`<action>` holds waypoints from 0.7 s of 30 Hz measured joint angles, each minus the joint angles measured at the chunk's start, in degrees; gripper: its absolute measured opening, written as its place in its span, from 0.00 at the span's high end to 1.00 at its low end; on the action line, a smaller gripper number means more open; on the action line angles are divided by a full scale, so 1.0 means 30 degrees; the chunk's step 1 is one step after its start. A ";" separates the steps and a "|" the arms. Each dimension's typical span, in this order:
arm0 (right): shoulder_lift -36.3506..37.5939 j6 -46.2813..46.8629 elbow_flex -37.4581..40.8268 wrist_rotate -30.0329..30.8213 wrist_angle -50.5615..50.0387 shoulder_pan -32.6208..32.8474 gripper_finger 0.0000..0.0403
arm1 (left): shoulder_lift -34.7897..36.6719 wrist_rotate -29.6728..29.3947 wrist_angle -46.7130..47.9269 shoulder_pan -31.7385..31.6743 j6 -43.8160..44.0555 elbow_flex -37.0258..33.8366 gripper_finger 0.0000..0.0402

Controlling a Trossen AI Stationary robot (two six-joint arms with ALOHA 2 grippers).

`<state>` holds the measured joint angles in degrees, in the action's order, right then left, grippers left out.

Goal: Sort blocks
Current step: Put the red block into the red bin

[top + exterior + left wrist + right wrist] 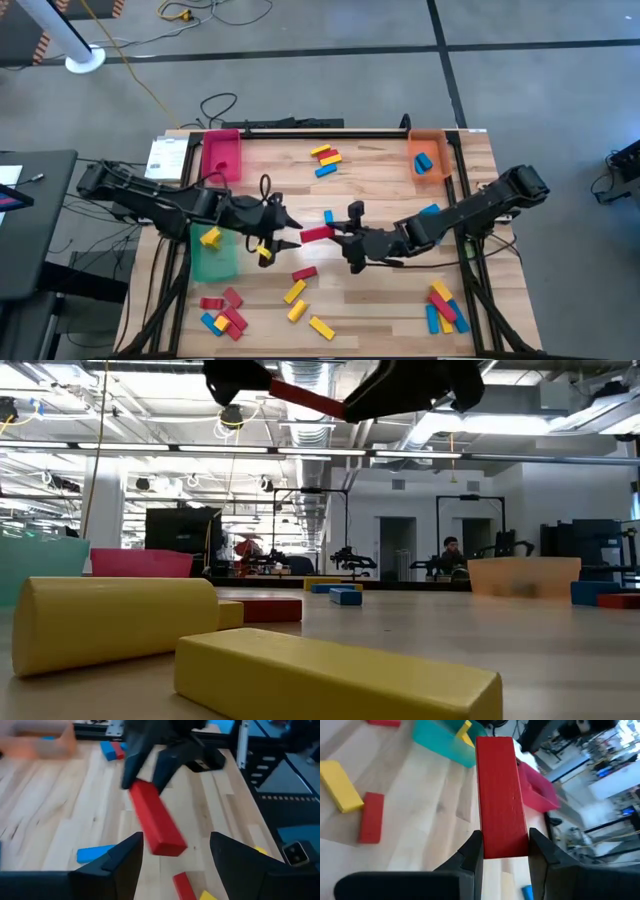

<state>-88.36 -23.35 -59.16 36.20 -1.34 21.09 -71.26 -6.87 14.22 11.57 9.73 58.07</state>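
Right wrist view shows the right gripper clamped on one end of a red block, the two fingers pressed against its long sides, held above the table near its middle. Facing it, the left gripper stands with its jaws spread wide, and the block's free end lies between them without visibly touching either finger. From overhead the block runs lengthwise from one gripper to the other, nearly level; in the low view both grippers are cut off by the upper edge, so only their lower parts show, with the block slanting between them.
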 joint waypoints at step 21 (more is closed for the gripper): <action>0.0000 -0.3197 -0.0007 0.2397 0.1914 0.0546 0.75 | -0.0044 0.1916 -0.0733 -0.1768 0.3628 -0.0004 0.44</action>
<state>-88.36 -32.94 -59.18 43.39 4.41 22.73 -71.40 -1.13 12.02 6.26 20.62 58.06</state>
